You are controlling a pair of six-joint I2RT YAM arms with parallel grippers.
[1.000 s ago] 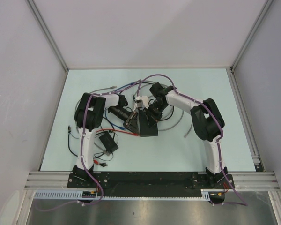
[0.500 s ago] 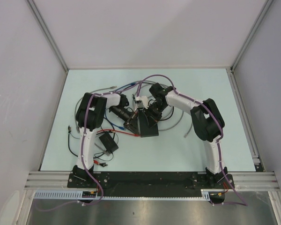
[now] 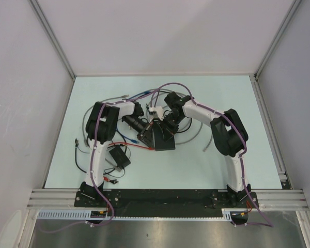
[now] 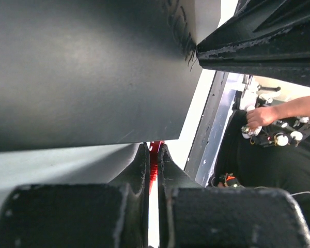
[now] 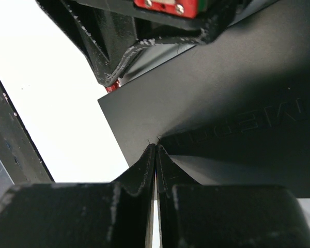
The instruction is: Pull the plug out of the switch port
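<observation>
The flat dark grey switch box (image 3: 164, 139) lies mid-table; its top fills the left wrist view (image 4: 82, 72) and the right wrist view (image 5: 232, 93). Its port row is hidden behind my left gripper. My left gripper (image 3: 146, 135) sits at the box's left edge, shut on the red plug (image 4: 154, 155) of a red cable (image 3: 134, 145). The left gripper shows in its own view (image 4: 153, 147). My right gripper (image 3: 168, 127) is shut, and its tips (image 5: 156, 146) press down on the box's top near a corner. The red plug also shows in the right wrist view (image 5: 111, 87).
A smaller black box (image 3: 119, 156) with thin wires lies near the left arm's base. Grey (image 3: 106, 101) and blue (image 3: 139, 95) cables loop behind the arms. The table's front rail (image 4: 217, 129) lies close by, and a person's hand (image 4: 261, 116) shows beyond it.
My left gripper has closed. The right arm and the box have stayed in place.
</observation>
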